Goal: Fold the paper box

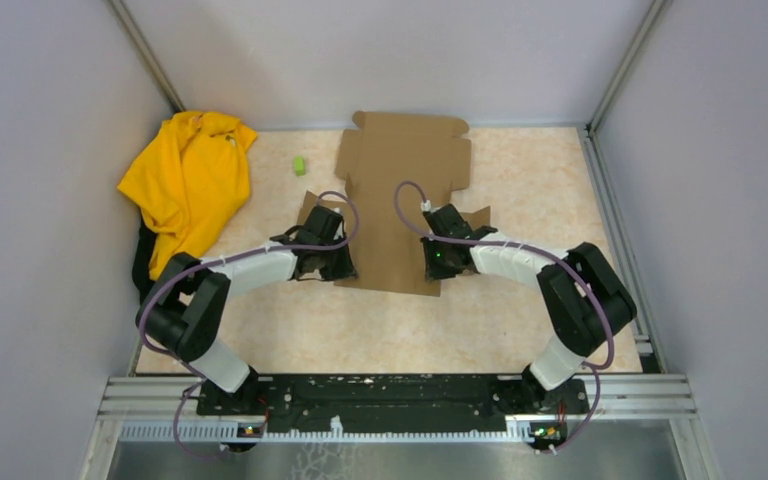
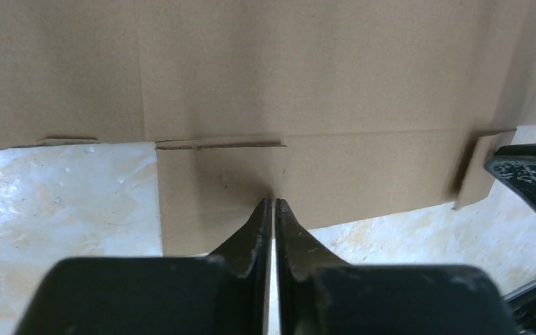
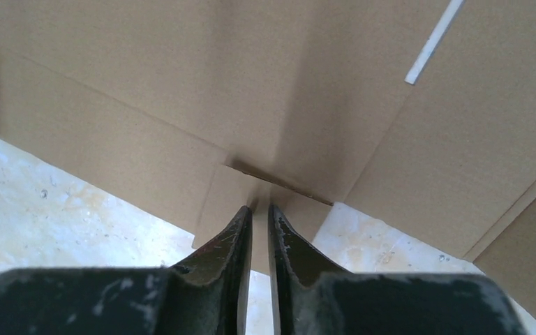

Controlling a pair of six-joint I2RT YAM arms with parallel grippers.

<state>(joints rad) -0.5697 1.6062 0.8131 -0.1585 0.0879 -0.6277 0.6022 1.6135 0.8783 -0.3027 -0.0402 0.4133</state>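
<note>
Left fingers (image 2: 251, 237), right fingers (image 3: 227, 244) clenched empty, tips on 2 paper box (image 1: 405, 170) flaps; slipping could skid it across desk (image 1: 540, 200).

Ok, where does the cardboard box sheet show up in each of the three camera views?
Top external: paper box lies flat at picture centre.
Left wrist: paper box fills the upper half.
Right wrist: paper box fills the upper part.
Shared landmark: marbled beige tabletop under its edge.

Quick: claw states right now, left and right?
Left claw: closed, tips at the box, nothing held.
Right claw: nearly closed, tips at the box, nothing held.
</note>
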